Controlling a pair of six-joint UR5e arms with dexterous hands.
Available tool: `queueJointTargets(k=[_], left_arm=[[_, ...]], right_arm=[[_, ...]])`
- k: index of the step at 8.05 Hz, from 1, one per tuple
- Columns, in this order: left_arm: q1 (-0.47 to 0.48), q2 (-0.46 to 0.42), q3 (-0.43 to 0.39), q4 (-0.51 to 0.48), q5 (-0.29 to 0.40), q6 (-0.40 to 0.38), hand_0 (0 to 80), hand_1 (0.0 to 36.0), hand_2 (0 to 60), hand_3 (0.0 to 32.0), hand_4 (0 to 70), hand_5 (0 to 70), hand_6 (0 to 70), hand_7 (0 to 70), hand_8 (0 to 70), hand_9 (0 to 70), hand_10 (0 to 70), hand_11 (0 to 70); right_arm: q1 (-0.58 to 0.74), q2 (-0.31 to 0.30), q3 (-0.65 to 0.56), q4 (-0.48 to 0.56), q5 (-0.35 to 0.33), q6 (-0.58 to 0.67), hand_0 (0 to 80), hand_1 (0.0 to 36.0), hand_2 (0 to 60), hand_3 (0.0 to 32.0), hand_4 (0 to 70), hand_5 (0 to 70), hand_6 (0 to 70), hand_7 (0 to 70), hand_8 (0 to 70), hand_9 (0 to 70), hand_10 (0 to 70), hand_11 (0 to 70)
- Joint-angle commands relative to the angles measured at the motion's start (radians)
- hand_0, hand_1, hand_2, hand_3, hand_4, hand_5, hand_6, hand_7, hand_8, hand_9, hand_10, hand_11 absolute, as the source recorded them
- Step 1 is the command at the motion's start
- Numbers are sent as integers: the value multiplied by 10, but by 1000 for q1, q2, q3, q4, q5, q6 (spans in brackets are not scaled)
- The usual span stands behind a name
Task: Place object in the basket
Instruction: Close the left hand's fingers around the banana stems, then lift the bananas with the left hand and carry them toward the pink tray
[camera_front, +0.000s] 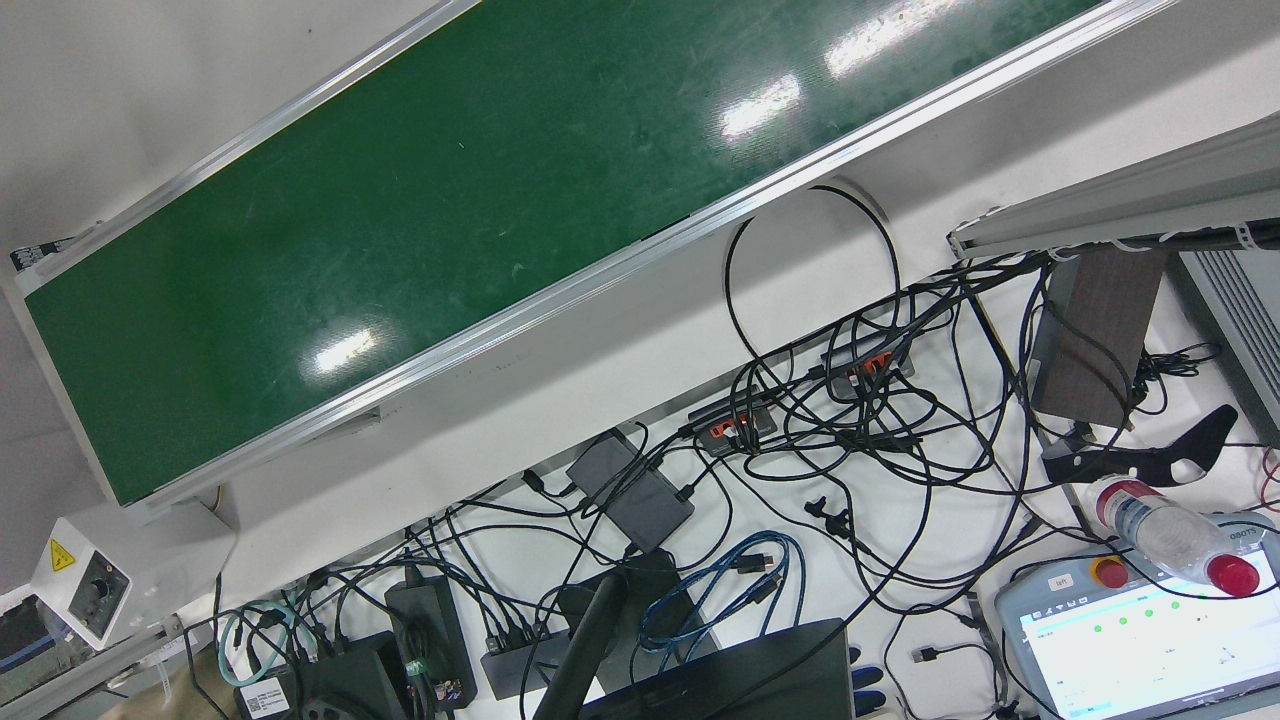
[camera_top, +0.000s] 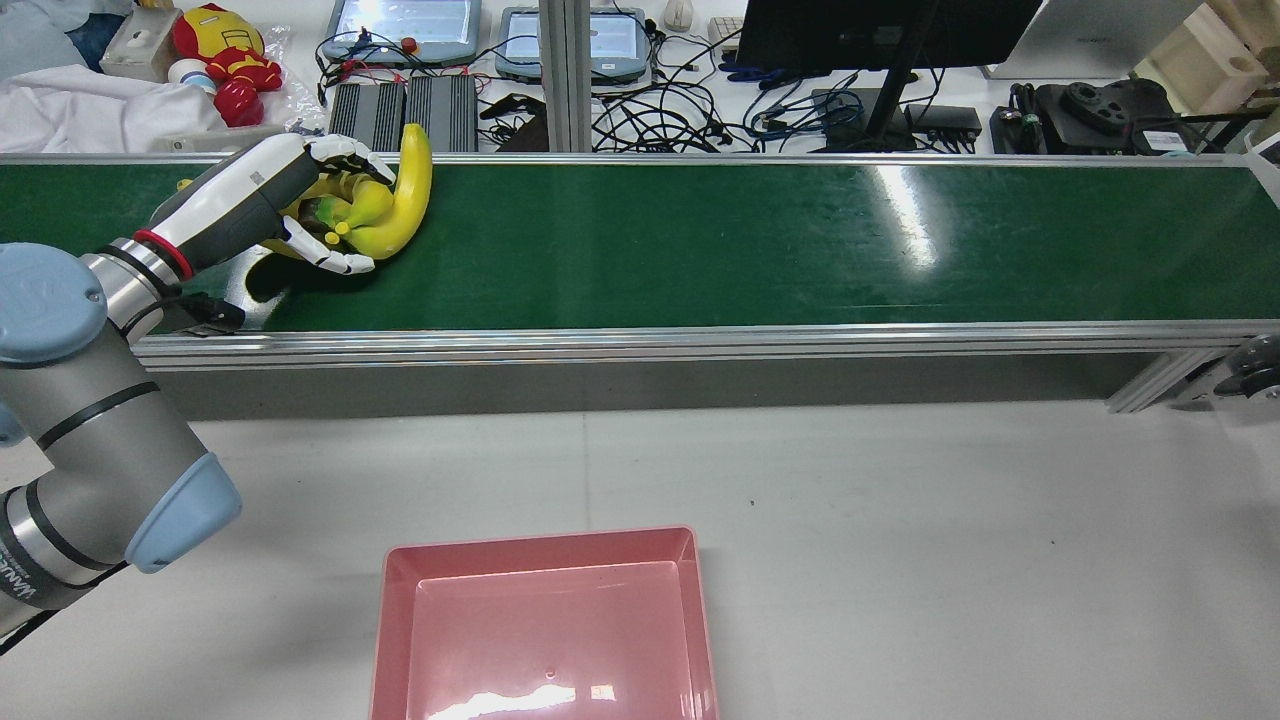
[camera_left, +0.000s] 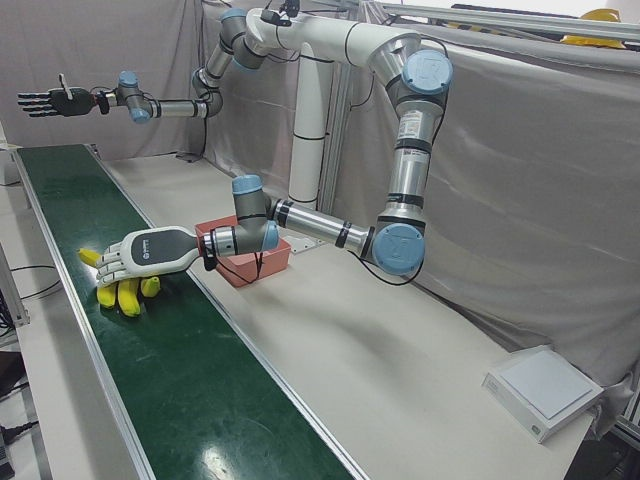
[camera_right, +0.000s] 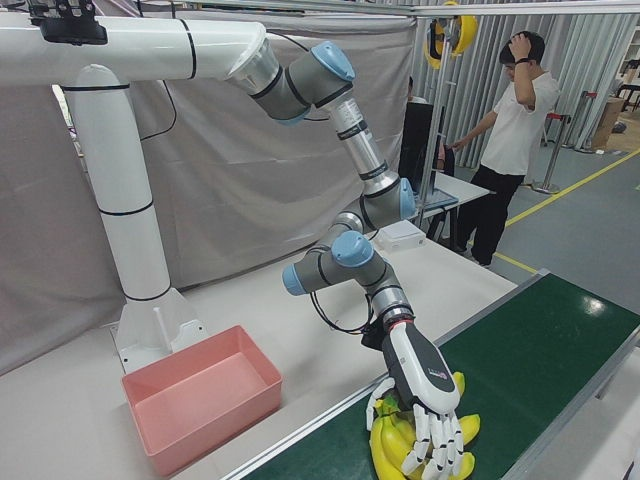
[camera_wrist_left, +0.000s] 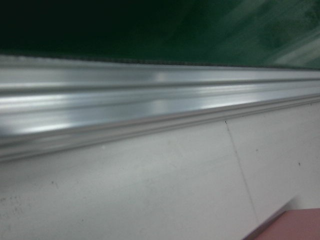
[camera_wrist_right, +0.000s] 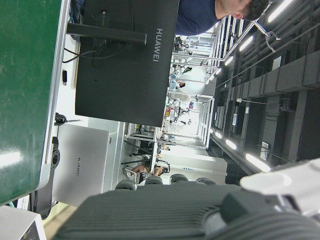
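Observation:
A bunch of yellow bananas (camera_top: 400, 200) lies at the left end of the green conveyor belt (camera_top: 750, 240). My left hand (camera_top: 260, 195) lies on the bunch with fingers over its top and thumb under its near side, closed round it. The left-front view shows the hand (camera_left: 140, 255) above the bananas (camera_left: 125, 295), which touch the belt. The right-front view shows the fingers (camera_right: 435, 440) draped over the bananas (camera_right: 385, 440). The pink basket (camera_top: 545, 620) sits empty on the white table, nearer the robot. My right hand (camera_left: 45, 101) is open, high above the belt's far end.
The belt's aluminium rail (camera_wrist_left: 150, 100) runs between belt and table. Monitors, cables and tablets (camera_front: 1140, 640) crowd the desk beyond the belt. A person (camera_right: 515, 110) stands behind the station. A white box (camera_left: 545, 390) sits on the table's far end.

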Motion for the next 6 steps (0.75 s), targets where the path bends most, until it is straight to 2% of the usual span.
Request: queueJointTargets(k=[1, 2, 3, 4, 6], left_arm=[[-5, 2, -9, 39, -22, -2, 547, 164, 282, 0, 411, 700, 474, 700, 529, 700, 396, 562], [-5, 2, -18, 55, -28, -3, 560, 213, 490, 0, 454, 700, 579, 700, 587, 700, 447, 637], [-6, 3, -43, 67, -28, -3, 556, 301, 600, 0, 468, 700, 647, 700, 631, 700, 487, 697], [-8, 6, -78, 81, -28, -8, 540, 353, 600, 0, 455, 700, 687, 700, 664, 700, 513, 700], [-14, 20, -284, 174, -28, -9, 532, 359, 600, 0, 452, 700, 700, 700, 700, 700, 545, 700]], right_arm=[[0, 0, 0, 0, 0, 1, 0, 0, 0, 0, 0, 0, 0, 0, 0, 0, 0, 0], [0, 0, 0, 0, 0, 1, 0, 0, 0, 0, 0, 0, 0, 0, 0, 0, 0, 0], [0, 0, 0, 0, 0, -1, 0, 0, 0, 0, 0, 0, 0, 0, 0, 0, 0, 0], [0, 0, 0, 0, 0, 1, 0, 0, 0, 0, 0, 0, 0, 0, 0, 0, 0, 0], [0, 0, 0, 0, 0, -1, 0, 0, 0, 0, 0, 0, 0, 0, 0, 0, 0, 0]])
